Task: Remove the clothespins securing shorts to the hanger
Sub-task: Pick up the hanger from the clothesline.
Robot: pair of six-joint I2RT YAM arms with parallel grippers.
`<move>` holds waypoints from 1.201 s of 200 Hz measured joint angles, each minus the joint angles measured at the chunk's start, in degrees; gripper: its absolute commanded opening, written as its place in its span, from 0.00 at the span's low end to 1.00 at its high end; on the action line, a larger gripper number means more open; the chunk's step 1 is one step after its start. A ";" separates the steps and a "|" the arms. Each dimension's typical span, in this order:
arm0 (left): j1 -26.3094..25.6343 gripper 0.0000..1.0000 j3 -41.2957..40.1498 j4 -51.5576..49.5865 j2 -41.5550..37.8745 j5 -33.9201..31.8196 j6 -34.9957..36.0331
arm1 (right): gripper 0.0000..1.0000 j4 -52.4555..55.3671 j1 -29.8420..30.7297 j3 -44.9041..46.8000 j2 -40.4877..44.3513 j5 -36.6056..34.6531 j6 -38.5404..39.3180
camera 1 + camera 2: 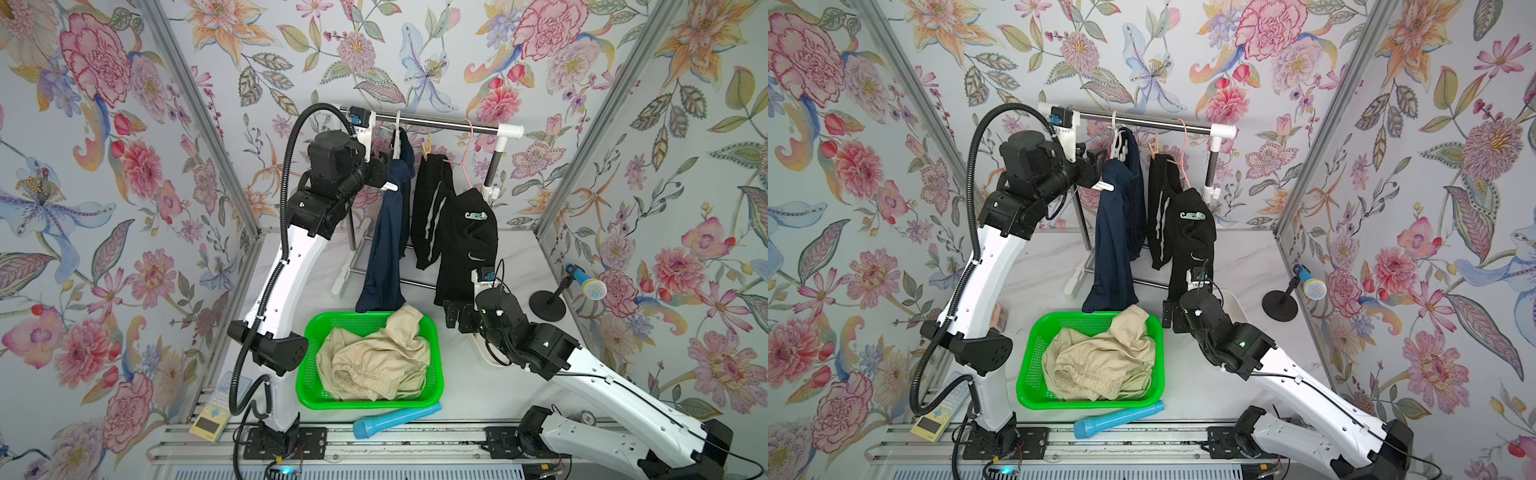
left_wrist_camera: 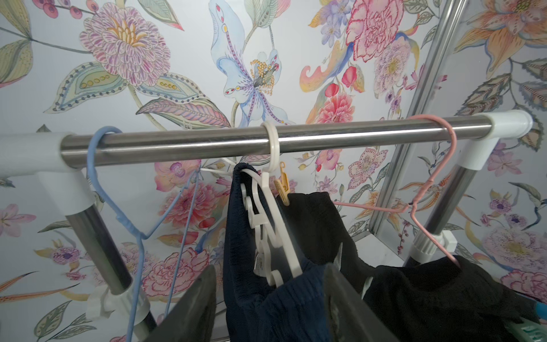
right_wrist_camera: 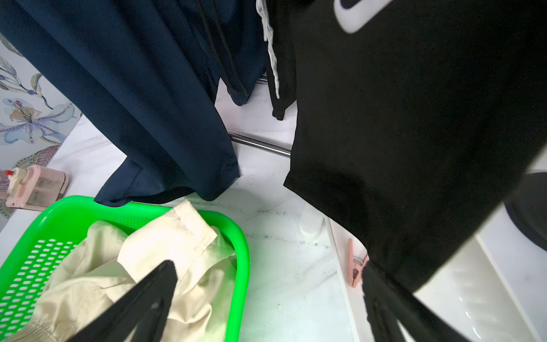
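The left gripper [image 2: 270,268] is up at the rail, with a jaw on either side of the navy shorts [image 2: 251,225] where they drape over the white hanger [image 2: 266,213]. Cloth fills the gap, but I cannot tell whether it is pinched.

The tan peg [image 2: 282,185] stands just to the gripper's right and a little higher. It bites the top left corner of the black shorts [image 2: 319,225], which hang from the pink hanger [image 2: 426,189]. Its long axis is near upright, handle end up, so the left arm, by far the nearer, would likely reach it by shifting right and up.

A teal clip [image 1: 476,215] lies crosswise lower down on the black shorts. The right gripper [image 3: 268,266] hangs low over the bench [image 3: 281,299], spread wide and empty. It is beside the black hem and well below both peg and clip.
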State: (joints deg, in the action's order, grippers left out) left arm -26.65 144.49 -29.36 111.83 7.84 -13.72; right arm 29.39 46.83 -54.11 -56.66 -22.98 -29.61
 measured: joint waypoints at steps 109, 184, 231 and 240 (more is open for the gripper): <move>0.00 0.58 -0.07 1.62 4.11 3.30 -1.97 | 0.99 -0.50 1.49 1.97 1.84 -1.18 -1.29; 0.00 0.74 1.07 5.29 9.77 2.19 -2.21 | 0.99 -0.57 1.49 2.49 2.47 -1.84 -1.33; -0.04 0.42 1.05 6.93 10.54 0.31 -2.36 | 0.99 -0.39 1.49 3.32 4.76 -3.06 -1.55; -0.04 0.36 1.05 7.28 10.54 0.02 -2.10 | 0.99 -0.42 1.49 3.54 5.20 -3.23 -1.70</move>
State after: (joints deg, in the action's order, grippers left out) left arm -26.70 145.53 -22.09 122.37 7.86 -15.81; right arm 28.97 48.31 -50.57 -51.46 -26.22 -31.31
